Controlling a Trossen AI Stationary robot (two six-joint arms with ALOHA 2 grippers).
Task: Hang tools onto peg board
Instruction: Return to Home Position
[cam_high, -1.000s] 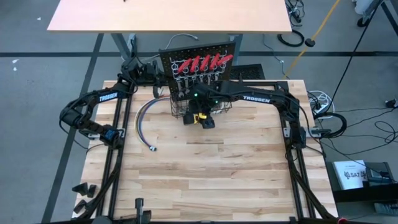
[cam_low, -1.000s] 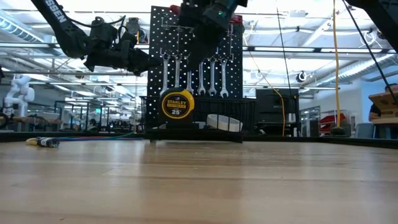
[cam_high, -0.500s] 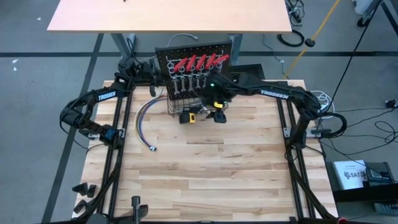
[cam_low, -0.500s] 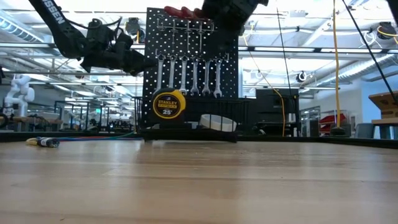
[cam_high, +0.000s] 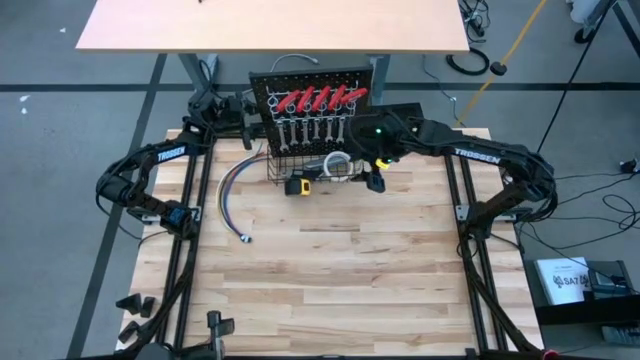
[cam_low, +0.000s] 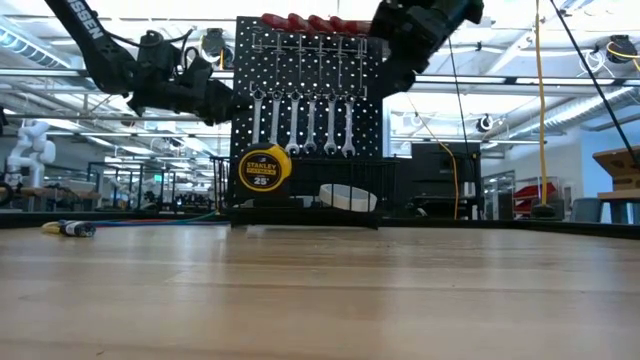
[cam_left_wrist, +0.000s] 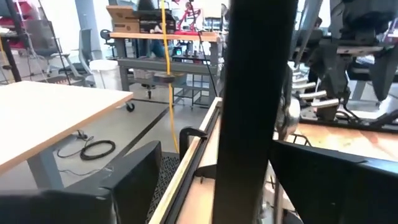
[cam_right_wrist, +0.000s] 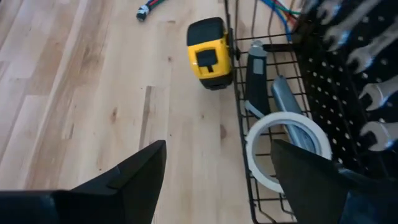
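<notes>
Yellow tape measure (cam_right_wrist: 210, 53) hangs on the outside of the black wire basket (cam_right_wrist: 251, 186), at its front rim near one corner. In the low view it's clear of the tan wooden tabletop (cam_high: 340, 270), so we judge it's clipped to the wire, not resting.

The basket sits at the foot of the upright black perforated peg board (cam_low: 300, 75). Inside it we see the white tape roll (cam_right_wrist: 286, 152), the grey bar (cam_right_wrist: 287, 99) and what we take for the black-handled knife (cam_right_wrist: 254, 74), probably binned because they're hard to hang. Silver open-end wrenches (cam_low: 300, 118) hang in a row on the board, and red-handled tools (cam_high: 320, 99) sit in the ring holders up top.

Right gripper (cam_right_wrist: 219, 149) is over the table just in front of the basket's right end. Its fingers are wide apart and empty, so it's free to go home.

Left gripper (cam_left_wrist: 217, 146) is at the board's left edge, fingers spread with the panel edge between them. We read that as letting go of the board, though contact is unclear.

Bundle of coloured wires (cam_high: 232, 190) lies left of the basket and isn't part of the job. We judge the hanging done.
</notes>
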